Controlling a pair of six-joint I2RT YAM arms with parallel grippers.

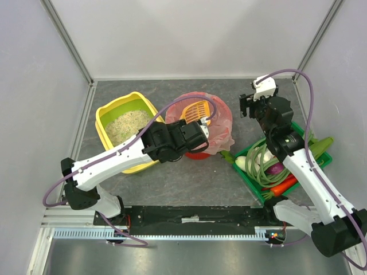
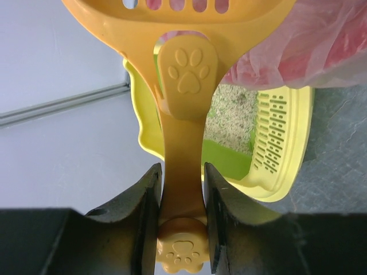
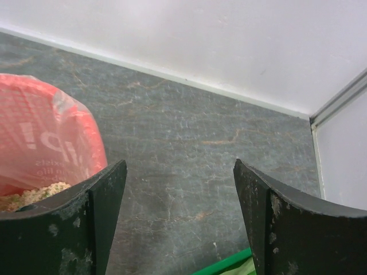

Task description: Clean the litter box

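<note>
1. We see the L claw [image 1: 202, 127] clamped on the handle of an orange slotted litter scoop [image 1: 196, 110]. In the L wrist view both fingers [image 2: 146, 195] press the handle's sides, w/ the paw-print end knob just below them.
2. Scoop head sits over the mouth of the round red bin [image 1: 225, 117], which is lined w/ a pink bag, approx. at its rear-left part.
3. The litter box [image 1: 101, 127] stands on the bench [image 1: 189, 177] at rear left, just beside the bin. It's yellow w/ green inner walls, and pale grainy litter [image 1: 129, 121] covers its floor.
4. In the L wrist view the box's slotted rim [image 2: 272, 143] shows behind the scoop handle, next to the bag.
5. R claw [image 1: 250, 106] hangs over the bench to the right of the bin, spread wide w/ nothing between its fingers [image 3: 100, 200].
6. R wrist view shows some pale grains inside the bag, lower left.
7. A green tray [image 1: 248, 179] w/ veg sits front right, partly under the R arm: a carrot [image 1: 284, 186] and long green beans [image 1: 257, 163] among them.
</note>
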